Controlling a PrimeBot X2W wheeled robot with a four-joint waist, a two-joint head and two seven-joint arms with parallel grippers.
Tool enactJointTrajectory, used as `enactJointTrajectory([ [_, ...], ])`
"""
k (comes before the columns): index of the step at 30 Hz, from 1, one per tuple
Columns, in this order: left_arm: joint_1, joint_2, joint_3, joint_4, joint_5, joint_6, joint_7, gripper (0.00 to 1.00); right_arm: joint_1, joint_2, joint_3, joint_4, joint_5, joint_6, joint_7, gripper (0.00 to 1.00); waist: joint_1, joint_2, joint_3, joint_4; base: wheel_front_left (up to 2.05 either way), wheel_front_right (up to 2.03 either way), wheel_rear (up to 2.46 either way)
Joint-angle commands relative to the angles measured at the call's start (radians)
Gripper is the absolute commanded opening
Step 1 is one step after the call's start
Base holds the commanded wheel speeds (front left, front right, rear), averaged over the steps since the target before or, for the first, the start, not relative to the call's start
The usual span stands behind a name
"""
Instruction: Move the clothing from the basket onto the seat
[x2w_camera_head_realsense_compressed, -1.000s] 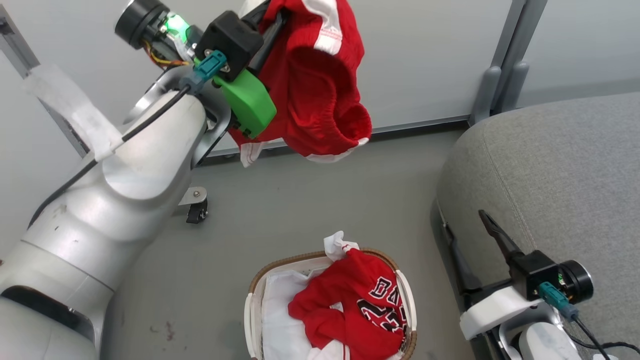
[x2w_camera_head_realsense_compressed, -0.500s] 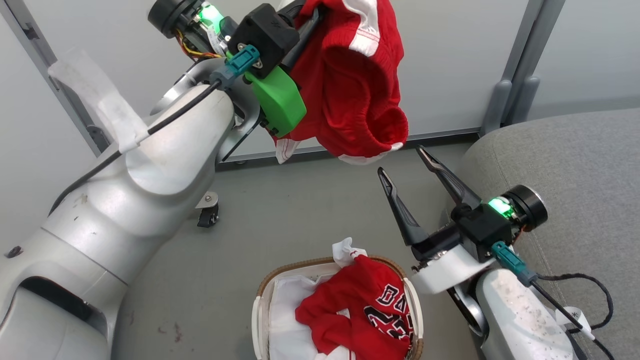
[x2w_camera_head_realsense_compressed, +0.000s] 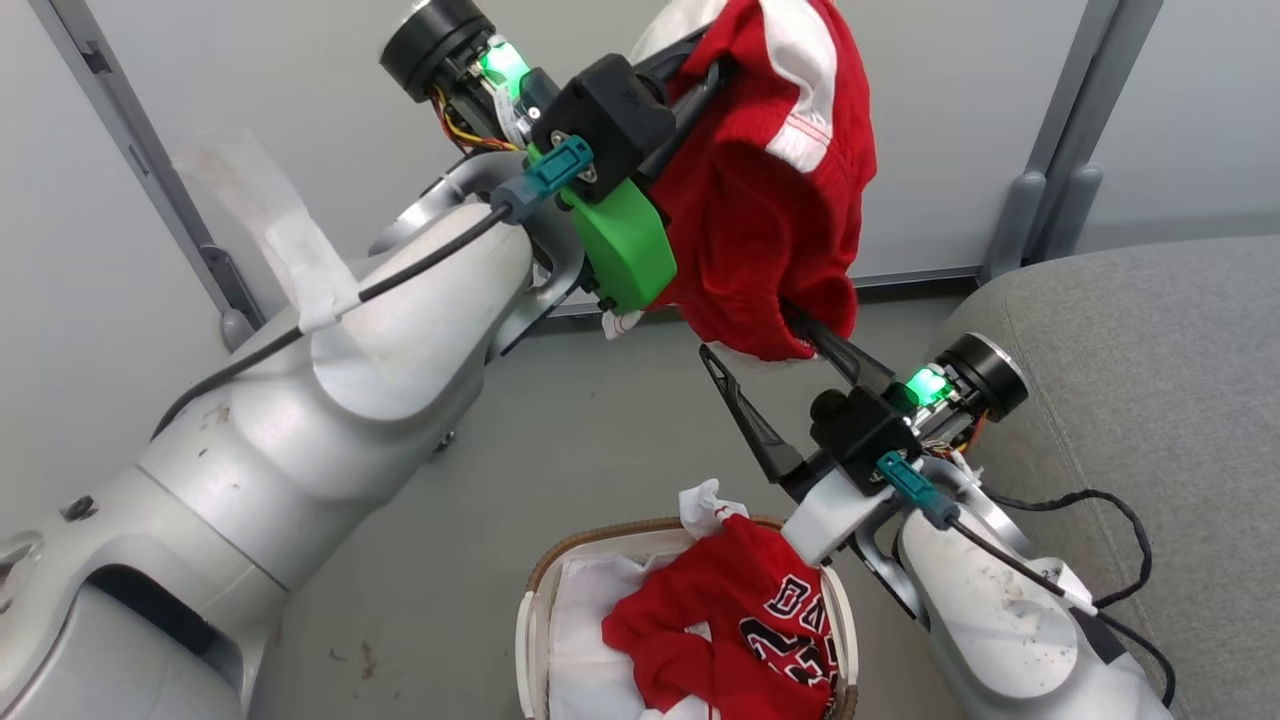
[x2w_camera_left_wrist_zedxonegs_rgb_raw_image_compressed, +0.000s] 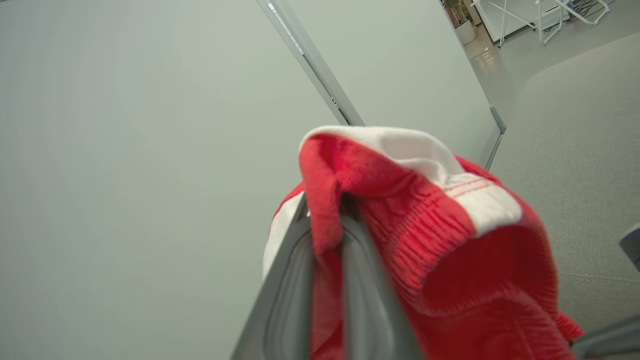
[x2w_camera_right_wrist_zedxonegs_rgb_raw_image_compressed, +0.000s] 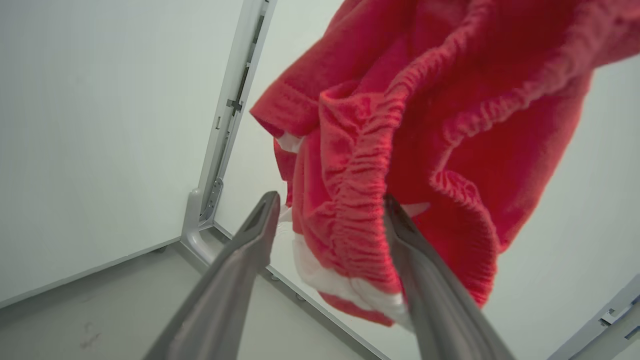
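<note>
Carry step | left gripper (x2w_camera_head_realsense_compressed: 705, 78) clamps red garment (x2w_camera_head_realsense_compressed: 770, 200) aloft | right gripper (x2w_camera_head_realsense_compressed: 750, 335) wide, maybe straddling hem | next I pass it to right gripper

The red jersey (x2w_camera_head_realsense_compressed: 720, 635) in the basket (x2w_camera_head_realsense_compressed: 548, 575) is showing black-and-white letters "DA" toward its 2 o'clock edge. Folded digits, the first resembling "2", are sitting at 4 o'clock.

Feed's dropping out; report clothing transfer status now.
Left gripper shut on red garment, held high. Right gripper open, fingers astride its hanging edge. Jersey in basket. Seat at right, unblocked.
</note>
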Motion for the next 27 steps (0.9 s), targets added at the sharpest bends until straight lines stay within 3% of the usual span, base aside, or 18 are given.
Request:
enactJointTrajectory([
  [1,0.02,-0.005,-0.004,-0.006,-0.013,-0.002,0.001,0.0,-0.017,-0.004,0.004,0.031,-0.013,-0.001,-0.002,1.0,0.0001,0.0,-0.004,0.005,0.0,0.0,0.0],
  [2,0.026,-0.006,-0.007,-0.014,-0.022,-0.002,0.003,0.0,-0.029,-0.004,0.008,0.068,-0.018,-0.001,-0.001,1.0,0.0001,0.0,-0.006,0.007,0.0,0.0,0.0],
  [3,0.029,-0.006,-0.008,-0.02,-0.027,-0.002,0.003,0.0,-0.04,-0.004,0.014,0.093,-0.021,-0.001,-0.001,0.94,0.0001,0.0,-0.007,0.009,0.0,0.0,0.0],
  [4,0.031,-0.006,-0.01,-0.027,-0.033,-0.002,0.004,0.0,-0.056,-0.004,0.022,0.125,-0.027,-0.001,-0.001,0.59,0.0001,0.0,-0.009,0.012,0.0,0.0,0.0],
  [7,0.043,-0.003,-0.015,-0.038,-0.043,-0.002,0.007,0.0,-0.09,-0.004,0.036,0.187,-0.027,-0.001,-0.001,0.1,0.0001,0.0,-0.013,0.019,0.0,0.0,0.0],
  [8,0.049,-0.002,-0.016,-0.041,-0.046,-0.002,0.009,0.0,-0.099,-0.004,0.041,0.203,-0.022,-0.001,-0.001,0.0,0.0001,0.0,-0.014,0.022,0.0,0.0,0.0],
  [16,0.092,0.015,-0.008,-0.025,-0.082,0.008,0.01,0.0,-0.131,-0.004,0.066,0.242,0.009,-0.001,-0.001,0.0,0.0001,0.0,-0.019,0.031,0.0,0.0,0.0],
  [23,0.151,0.015,0.01,-0.006,-0.135,0.01,0.0,0.03,-0.104,-0.004,0.053,0.195,0.037,-0.001,-0.001,0.0,0.0001,0.0,-0.018,0.027,0.0,0.0,0.0],
  [25,0.178,0.011,0.013,0.004,-0.148,0.01,-0.003,0.25,-0.097,-0.004,0.047,0.175,0.047,-0.001,-0.001,0.0,0.0001,0.0,-0.017,0.025,0.0,0.0,0.0],
  [26,0.189,0.009,0.014,0.007,-0.153,0.01,-0.005,0.45,-0.095,-0.004,0.044,0.168,0.049,-0.001,-0.001,0.0,0.0001,0.0,-0.017,0.023,0.0,0.0,0.0],
  [27,0.205,0.006,0.018,0.011,-0.163,0.01,-0.01,0.8,-0.09,-0.004,0.041,0.157,0.057,-0.001,-0.001,0.0,0.0001,0.0,-0.016,0.022,0.0,0.0,0.0],
])
